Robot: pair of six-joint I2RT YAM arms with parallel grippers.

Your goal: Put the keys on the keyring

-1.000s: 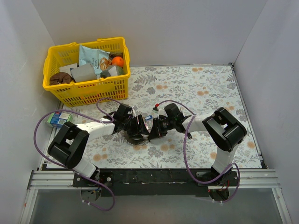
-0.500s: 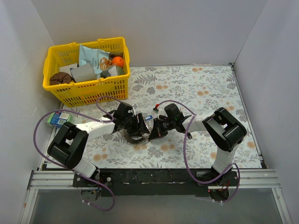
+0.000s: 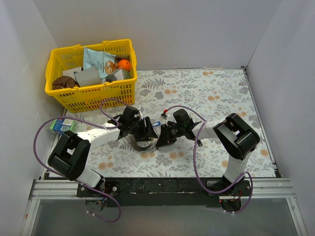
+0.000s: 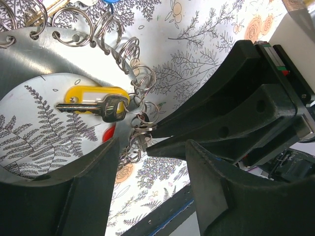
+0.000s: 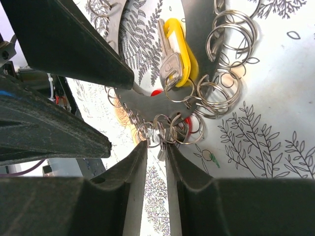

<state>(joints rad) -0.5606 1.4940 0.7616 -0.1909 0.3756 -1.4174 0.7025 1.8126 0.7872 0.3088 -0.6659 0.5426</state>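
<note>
The keyring [image 4: 29, 54] is a flat silver ring fringed with small split rings, lying on the floral cloth; it also shows as the keyring [image 5: 197, 19] and the keyring [image 3: 141, 144]. A yellow key [image 4: 88, 93] hangs on it inside the ring, seen again as the yellow key [image 5: 179, 44]. A red key [image 4: 109, 132] peeks out beside it. A blue key [image 3: 156, 124] lies just beyond the ring. My left gripper [image 4: 150, 147] is open at the ring's edge, nothing in its gap. My right gripper [image 5: 156, 146] is narrowly open, its tips touching a cluster of split rings.
A yellow basket [image 3: 91, 93] full of packets and an orange stands at the back left. A small blue-green carton [image 3: 61, 125] lies by the left wall. White walls close in three sides. Purple cables loop round both arms.
The left gripper and the keyring edge have shifted slightly away from the arm bases. The right gripper has not moved, staying at the ring's fringe.
</note>
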